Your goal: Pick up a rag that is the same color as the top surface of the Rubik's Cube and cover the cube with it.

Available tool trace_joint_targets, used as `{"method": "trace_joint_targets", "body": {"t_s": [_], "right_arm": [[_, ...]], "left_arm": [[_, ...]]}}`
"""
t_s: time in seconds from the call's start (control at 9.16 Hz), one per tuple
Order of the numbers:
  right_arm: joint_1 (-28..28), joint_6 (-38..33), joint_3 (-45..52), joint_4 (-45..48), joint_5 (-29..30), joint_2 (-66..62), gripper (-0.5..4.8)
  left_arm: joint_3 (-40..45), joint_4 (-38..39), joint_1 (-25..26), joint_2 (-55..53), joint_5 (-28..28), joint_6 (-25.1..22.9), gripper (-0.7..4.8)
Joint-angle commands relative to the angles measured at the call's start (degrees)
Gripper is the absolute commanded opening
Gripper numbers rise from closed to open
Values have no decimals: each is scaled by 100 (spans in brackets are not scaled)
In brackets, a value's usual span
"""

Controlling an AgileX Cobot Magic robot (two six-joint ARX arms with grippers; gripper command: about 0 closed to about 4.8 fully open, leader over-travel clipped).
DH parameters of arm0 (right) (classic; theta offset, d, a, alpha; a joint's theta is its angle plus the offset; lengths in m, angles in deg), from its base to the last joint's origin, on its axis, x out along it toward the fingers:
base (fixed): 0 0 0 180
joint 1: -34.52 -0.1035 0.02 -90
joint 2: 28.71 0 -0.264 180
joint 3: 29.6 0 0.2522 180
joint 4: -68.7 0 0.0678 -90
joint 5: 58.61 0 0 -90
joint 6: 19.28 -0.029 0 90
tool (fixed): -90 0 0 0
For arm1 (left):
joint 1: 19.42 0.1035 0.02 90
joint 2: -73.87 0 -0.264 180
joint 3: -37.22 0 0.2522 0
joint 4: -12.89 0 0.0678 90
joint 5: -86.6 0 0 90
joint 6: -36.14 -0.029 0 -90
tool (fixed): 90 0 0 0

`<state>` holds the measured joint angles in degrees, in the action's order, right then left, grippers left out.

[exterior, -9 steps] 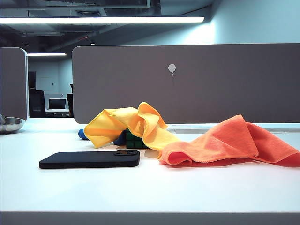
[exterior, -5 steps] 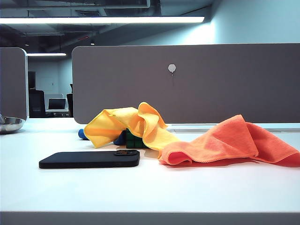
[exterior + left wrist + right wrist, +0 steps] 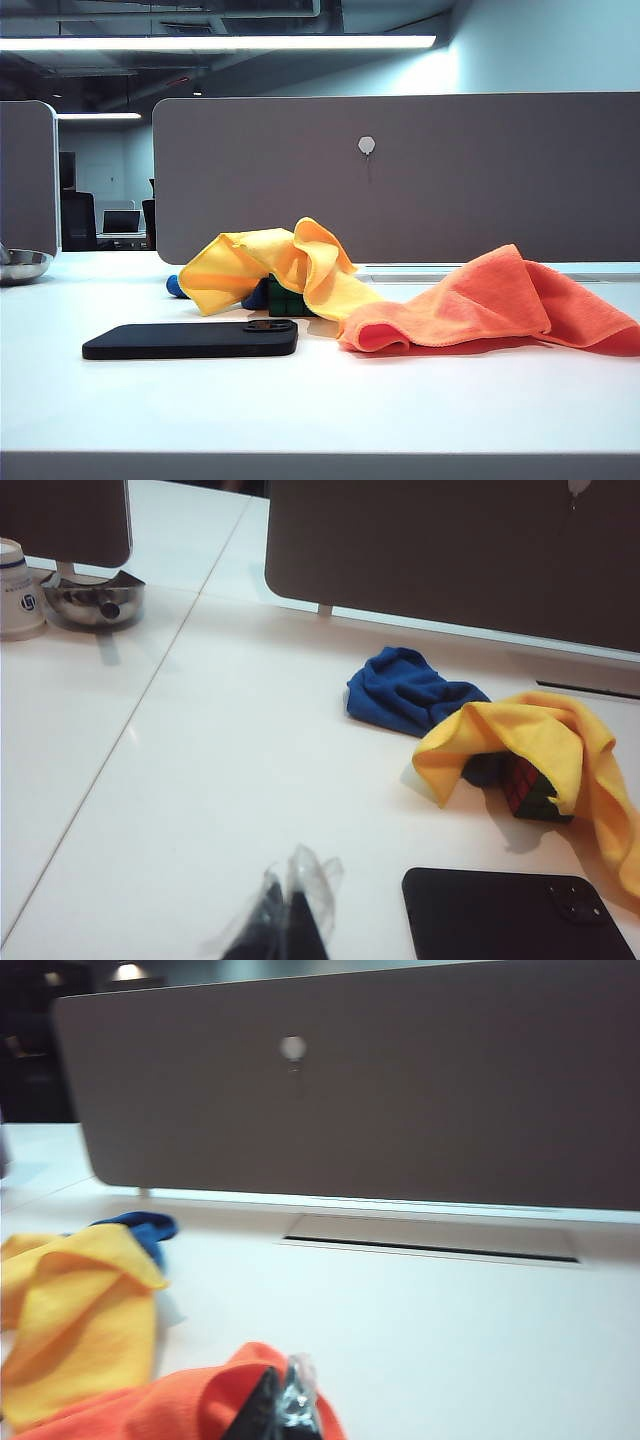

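The bright yellow microfibre rag (image 3: pixel 285 265) is seen draped over the small Rubik's Cube (image 3: pixel 286 299) w/ dark grid and green squares, near the middle of the white tabletop (image 3: pixel 320 400). The cube is only partly covered: in the exterior view its lower front is exposed under the cloth, and in the left wrist view a side w/ red and green squares (image 3: pixel 528 790) is seen under the yellow fold (image 3: pixel 530 740). A small crumpled blue cloth (image 3: pixel 410 692) is found just behind the rag, touching it or nearly so. A flat black phone (image 3: pixel 192 340) is laid in front of the rag, camera end toward the cube, apart from it. A larger orange cloth (image 3: pixel 490 305) is spread to the right, its edge against the rag's trailing end.

The left gripper (image 3: pixel 290 920) is held above bare tabletop, beside the phone (image 3: pixel 515 915), well short of the rag; its fingers are pressed together, nothing between them. The right gripper (image 3: pixel 285 1405) is seen low over the orange cloth (image 3: pixel 190 1405), w/ the yellow rag (image 3: pixel 75 1320) off to one side; the view is blurred, fingers appear together, and no cloth is pinched.

A steel bowl (image 3: pixel 95 598) and a white paper cup (image 3: pixel 20 590) are set at the far left, by a grey partition (image 3: pixel 400 180).
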<state>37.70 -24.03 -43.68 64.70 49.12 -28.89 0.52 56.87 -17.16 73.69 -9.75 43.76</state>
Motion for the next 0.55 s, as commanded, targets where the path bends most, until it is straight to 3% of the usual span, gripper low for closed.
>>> {"method": "trace_joint_targets", "body": {"t_s": [0.11, 0.44, 0.55], "right_arm": [[-337, 94, 20, 125, -487, 4, -1], [-466, 92, 20, 129, -605, 4, -1], [-466, 90, 20, 127, -603, 4, -1]], "left_arm": [[197, -396, 0, -4, 17, 42, -6], [699, -667, -2, -4, 142, 682, -6], [841, -682, -2, -4, 144, 680, -6]]}}
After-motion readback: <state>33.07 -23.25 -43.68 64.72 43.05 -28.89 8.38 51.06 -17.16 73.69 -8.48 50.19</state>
